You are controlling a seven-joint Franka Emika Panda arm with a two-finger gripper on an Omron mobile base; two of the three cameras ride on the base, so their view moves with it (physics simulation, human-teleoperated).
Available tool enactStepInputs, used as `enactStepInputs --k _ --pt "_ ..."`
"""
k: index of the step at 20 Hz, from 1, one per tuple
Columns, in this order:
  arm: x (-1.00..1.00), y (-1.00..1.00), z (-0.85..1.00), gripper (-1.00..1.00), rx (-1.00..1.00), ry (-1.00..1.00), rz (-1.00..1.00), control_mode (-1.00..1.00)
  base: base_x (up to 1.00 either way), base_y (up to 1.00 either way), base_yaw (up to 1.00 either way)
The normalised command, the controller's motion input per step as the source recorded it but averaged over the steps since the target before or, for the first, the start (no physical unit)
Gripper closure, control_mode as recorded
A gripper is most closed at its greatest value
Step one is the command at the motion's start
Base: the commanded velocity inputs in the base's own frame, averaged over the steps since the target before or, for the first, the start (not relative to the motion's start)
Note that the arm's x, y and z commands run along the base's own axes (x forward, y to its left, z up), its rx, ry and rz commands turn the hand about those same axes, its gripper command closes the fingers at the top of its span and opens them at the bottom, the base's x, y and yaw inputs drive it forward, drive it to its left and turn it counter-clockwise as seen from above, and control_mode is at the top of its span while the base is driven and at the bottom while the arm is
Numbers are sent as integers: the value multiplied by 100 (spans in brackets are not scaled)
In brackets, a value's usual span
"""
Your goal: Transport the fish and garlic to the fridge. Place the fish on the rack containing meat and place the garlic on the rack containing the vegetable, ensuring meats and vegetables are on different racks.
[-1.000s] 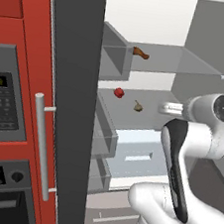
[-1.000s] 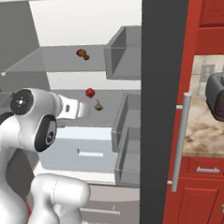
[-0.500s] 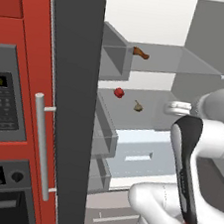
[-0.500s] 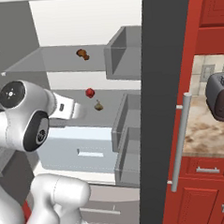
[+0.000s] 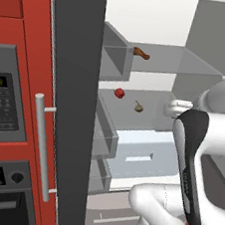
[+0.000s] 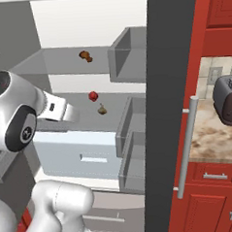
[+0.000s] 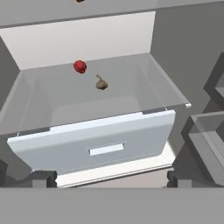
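- The garlic (image 5: 139, 107) sits on the middle clear shelf (image 5: 156, 98) of the fridge (image 5: 71, 79), just beside a small round red item (image 5: 119, 93); the hand view has the same pair, garlic (image 7: 101, 83) slightly nearer the camera than the red item (image 7: 79, 66)
- On the shelf above (image 6: 51, 61) lies a brown piece of meat (image 6: 85, 55); no fish can be made out on either shelf
- Over the last second the arm has pulled back from the shelf: its wrist (image 5: 178, 107) is further from the garlic than before, while the garlic has stayed put
- The gripper (image 7: 109, 181) holds nothing, its two dark tips standing wide apart at the bottom corners of the hand view
- I judge the garlic step done, set next to what is probably the vegetable, with the fish likely next
- Below the garlic's shelf a pale drawer (image 7: 105, 142) is closed, contents hidden
- Grey door bins (image 6: 126, 51) look bare as far as can be seen
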Motion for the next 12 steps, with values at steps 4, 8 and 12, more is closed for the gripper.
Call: enactStepInputs --k 4,8,12 --pt "-33 8 0 -100 0 1 0 100 -34 8 0" --pt "0 0 0 -100 0 0 0 100 -83 9 0" --pt "0 0 0 -100 0 0 0 100 -100 0 0"
